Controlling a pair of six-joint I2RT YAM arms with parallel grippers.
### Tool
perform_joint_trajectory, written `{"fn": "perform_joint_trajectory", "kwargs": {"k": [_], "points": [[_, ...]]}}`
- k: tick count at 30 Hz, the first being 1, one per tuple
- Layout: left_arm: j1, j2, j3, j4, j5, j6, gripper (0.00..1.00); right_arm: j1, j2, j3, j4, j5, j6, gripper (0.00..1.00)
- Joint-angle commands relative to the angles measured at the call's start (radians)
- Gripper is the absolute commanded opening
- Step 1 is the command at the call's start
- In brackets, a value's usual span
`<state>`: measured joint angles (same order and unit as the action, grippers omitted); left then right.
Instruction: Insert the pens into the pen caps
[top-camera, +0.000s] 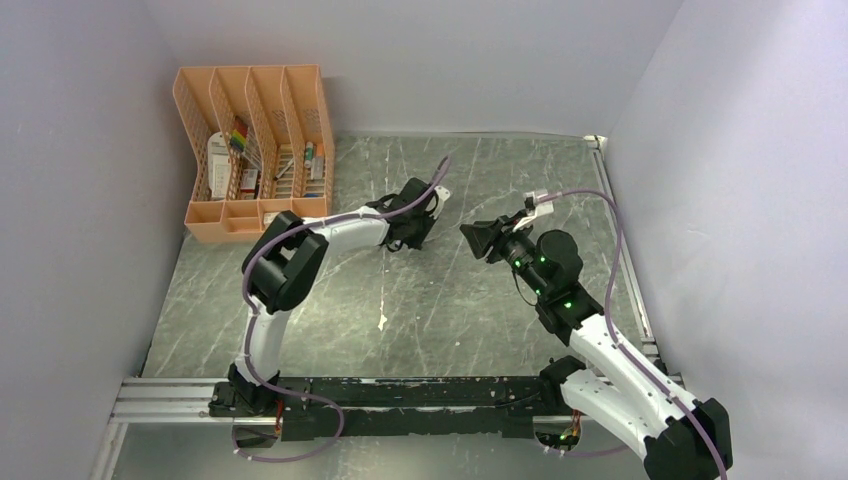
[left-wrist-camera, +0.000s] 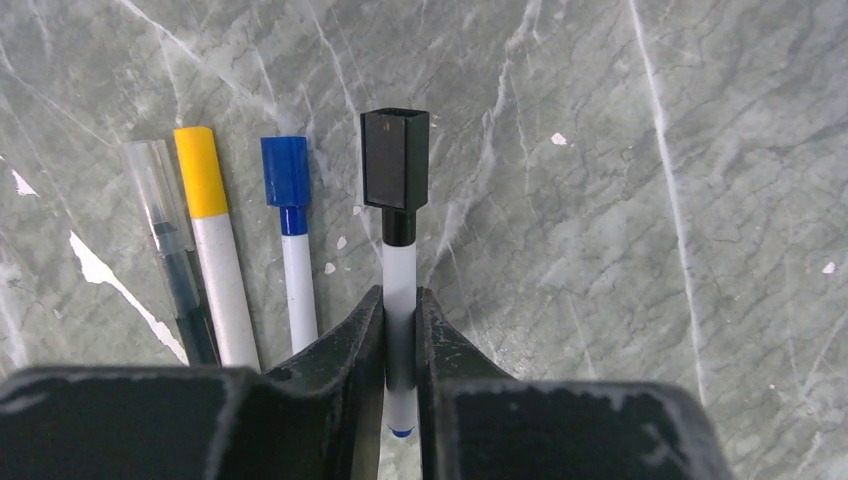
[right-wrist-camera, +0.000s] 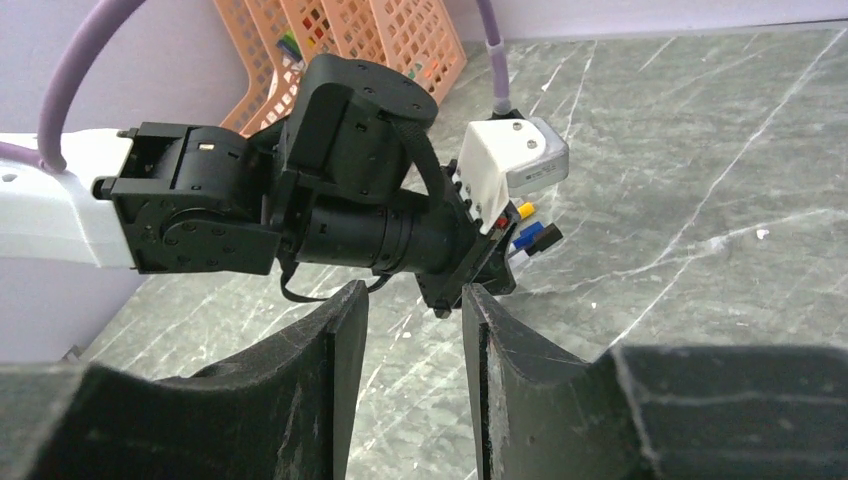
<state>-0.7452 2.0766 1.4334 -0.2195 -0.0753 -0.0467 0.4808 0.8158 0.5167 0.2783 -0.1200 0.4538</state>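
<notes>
Four capped pens (left-wrist-camera: 225, 290) lie on a grey veined counter (left-wrist-camera: 620, 250), pale walls (top-camera: 90, 150) around. The left gripper (left-wrist-camera: 400, 292) pinches the black-capped pen (left-wrist-camera: 399, 260); the right gripper (right-wrist-camera: 412, 290) stands spread.

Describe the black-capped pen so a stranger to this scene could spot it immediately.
On the grey marble table, the left wrist view shows four pens side by side. It is the rightmost pen, between the left gripper's fingers. Only it has a boxy black cap; its neighbours' are blue, yellow and clear.

Four pens (left-wrist-camera: 300, 290): one dark-barrelled, three white; four caps (left-wrist-camera: 286, 170): clear, yellow, blue, black; one orange rack (top-camera: 215, 228)
</notes>
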Motion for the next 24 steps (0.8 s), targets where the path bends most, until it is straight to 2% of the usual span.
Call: {"fn": "perform_joint_trajectory", "kwargs": {"k": [1,6,8,9,13,19,24], "points": [[0.001,0.037,0.062,-0.07,-0.014,0.022,0.25,-0.001,-0.014,-0.015,-0.002,0.0,-0.009,0.39],[0.001,0.038,0.06,-0.073,-0.029,0.026,0.32,-0.002,-0.006,-0.017,-0.004,0.001,-0.009,0.39],[0.001,0.025,0.043,-0.057,-0.034,0.02,0.44,-0.002,0.001,-0.014,-0.011,0.002,-0.006,0.39],[0.0,0.014,0.035,-0.049,-0.033,0.017,0.47,-0.001,0.005,-0.014,-0.011,0.002,-0.006,0.39],[0.0,-0.09,-0.042,0.047,-0.009,-0.002,0.49,-0.002,0.0,-0.016,-0.013,0.011,-0.002,0.39],[0.0,-0.36,-0.218,0.288,0.014,-0.019,0.5,-0.001,0.026,-0.004,-0.04,0.034,-0.002,0.39],[0.0,-0.519,-0.292,0.378,0.027,-0.087,0.5,-0.004,0.084,0.01,-0.071,0.056,0.016,0.4]]}}
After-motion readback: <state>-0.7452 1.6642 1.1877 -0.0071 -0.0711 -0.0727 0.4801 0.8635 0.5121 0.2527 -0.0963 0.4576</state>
